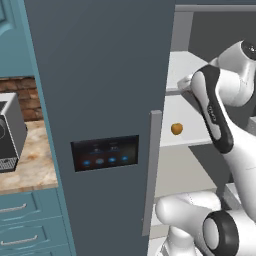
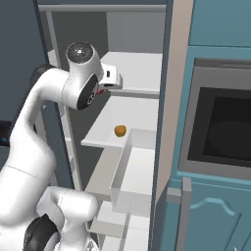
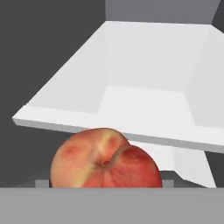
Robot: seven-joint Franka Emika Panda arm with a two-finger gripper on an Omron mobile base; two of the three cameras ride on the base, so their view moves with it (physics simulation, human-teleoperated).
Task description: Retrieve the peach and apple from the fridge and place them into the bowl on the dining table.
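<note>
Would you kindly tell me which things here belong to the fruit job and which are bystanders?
Job: fridge, peach, small orange fruit on a shelf (perhaps also wanted).
Bystanders: built-in oven, dark countertop appliance, teal drawers.

Kitchen, fridge (image 1: 100,100), wall oven (image 2: 220,127), teal drawers (image 1: 25,220)

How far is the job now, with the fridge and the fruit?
Done: the fridge stands open, white shelves showing. In hand: the arm is in front of a shelf, and the hand view shows the peach right at the gripper; a grip cannot be confirmed. A small orange fruit sits on a lower shelf. Left: carrying both fruits to the bowl.
</note>
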